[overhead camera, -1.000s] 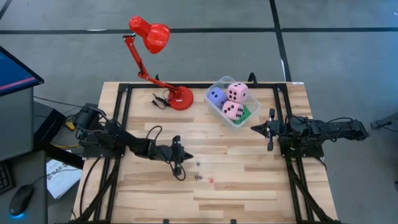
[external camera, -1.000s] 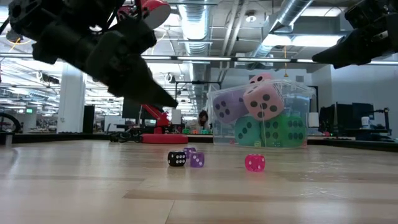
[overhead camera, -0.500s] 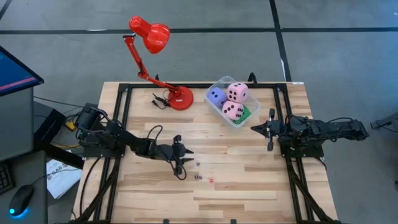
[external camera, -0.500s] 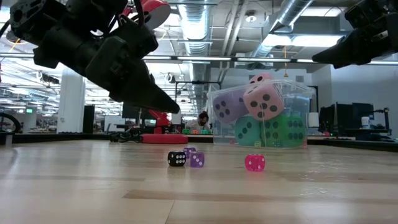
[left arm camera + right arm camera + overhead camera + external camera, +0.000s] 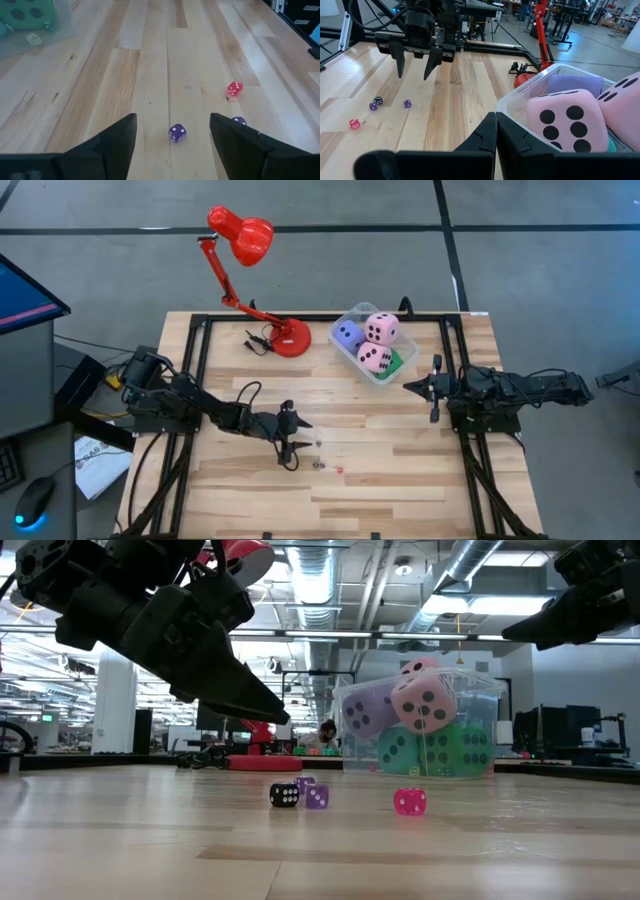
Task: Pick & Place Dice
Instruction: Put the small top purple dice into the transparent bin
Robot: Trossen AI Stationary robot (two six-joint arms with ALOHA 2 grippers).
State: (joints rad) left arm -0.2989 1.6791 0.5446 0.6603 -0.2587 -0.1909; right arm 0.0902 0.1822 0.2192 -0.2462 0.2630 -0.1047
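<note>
Left gripper (image 5: 288, 442) — jaws spread, arm low and angled down over the tabletop (image 5: 400, 480), above and just short of a tiny purple die (image 5: 176, 133). The die could skid aside if one finger lands first. Black die (image 5: 284, 795) and red die (image 5: 409, 802) lie just right. Far right, soft dice fill the tub (image 5: 352, 352); right gripper (image 5: 433, 388) waits raised beside it, jaws closed.

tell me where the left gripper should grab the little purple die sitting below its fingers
Grip the purple die across two opposite flat side faces, coming straight down from above. It sits flat on the table, and the open left gripper has yet to come down around it.
</note>
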